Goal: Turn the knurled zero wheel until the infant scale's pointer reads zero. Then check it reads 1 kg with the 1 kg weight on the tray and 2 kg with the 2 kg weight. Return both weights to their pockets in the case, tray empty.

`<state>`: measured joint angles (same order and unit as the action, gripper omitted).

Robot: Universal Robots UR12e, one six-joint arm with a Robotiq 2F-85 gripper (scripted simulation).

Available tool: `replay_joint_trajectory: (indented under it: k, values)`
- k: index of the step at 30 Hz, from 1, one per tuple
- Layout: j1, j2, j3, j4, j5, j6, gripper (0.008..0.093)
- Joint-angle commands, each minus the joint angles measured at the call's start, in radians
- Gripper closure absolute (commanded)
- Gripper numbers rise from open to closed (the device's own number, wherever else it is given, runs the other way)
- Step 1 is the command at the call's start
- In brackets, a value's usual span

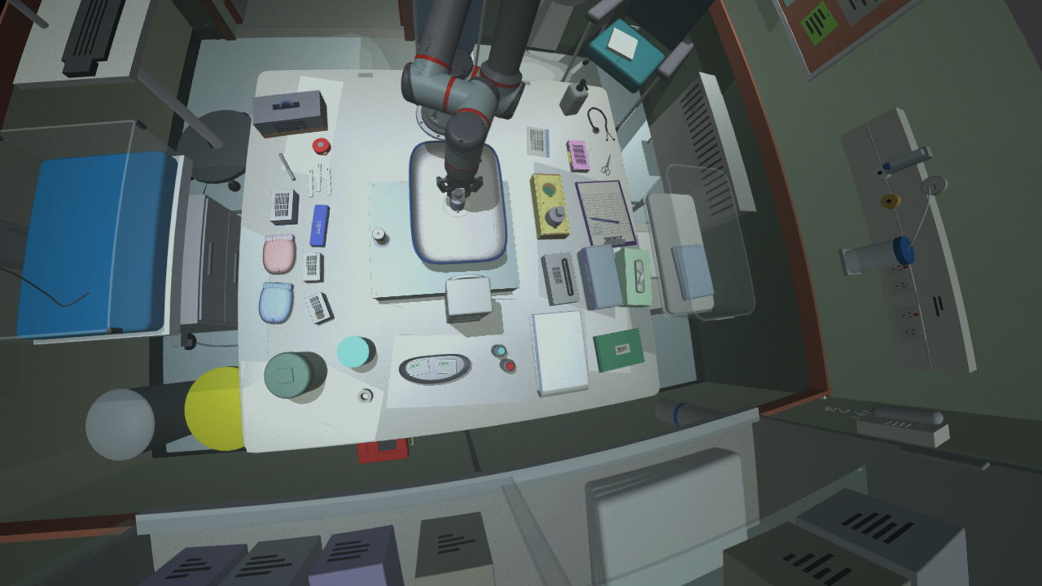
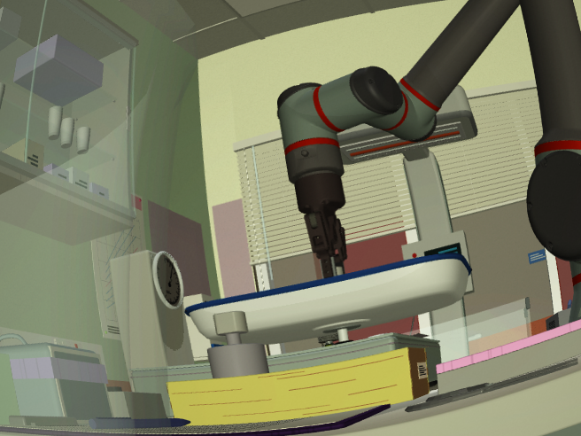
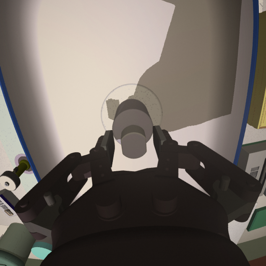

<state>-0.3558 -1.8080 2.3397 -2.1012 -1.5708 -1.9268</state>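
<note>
A small grey weight (image 3: 132, 129) with a knob on top stands upright on the scale's tray (image 1: 457, 206), inside a faint round mark. My gripper (image 3: 133, 139) (image 1: 457, 195) is straight above it, open, with its fingers either side of the knob, and it holds nothing. The tray is white with a blue rim. The yellow case (image 1: 550, 205) lies to the right of the scale. It holds the larger grey weight (image 1: 556, 215) in one pocket, and the other pocket is a round empty hole. The knurled zero wheel (image 3: 10, 181) (image 1: 380, 236) sits on the scale base left of the tray. The dial (image 2: 169, 279) faces the second side camera.
The tray's raised blue rim surrounds my fingers. A purple clipboard (image 1: 604, 213) lies right of the case. Boxes (image 1: 597, 275) stand in front of it. A white box (image 1: 469, 299) sits at the scale's near edge. Small labelled items line the table's left side.
</note>
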Motion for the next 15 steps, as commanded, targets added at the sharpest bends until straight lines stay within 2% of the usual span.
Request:
replay_joint_trajectory:
  k: [1,15]
  values:
    - [0.0,0.0,-0.001,0.0,0.0,0.0,0.0494]
    - [0.0,-0.022,-0.026,0.045,0.0,0.0,0.0494]
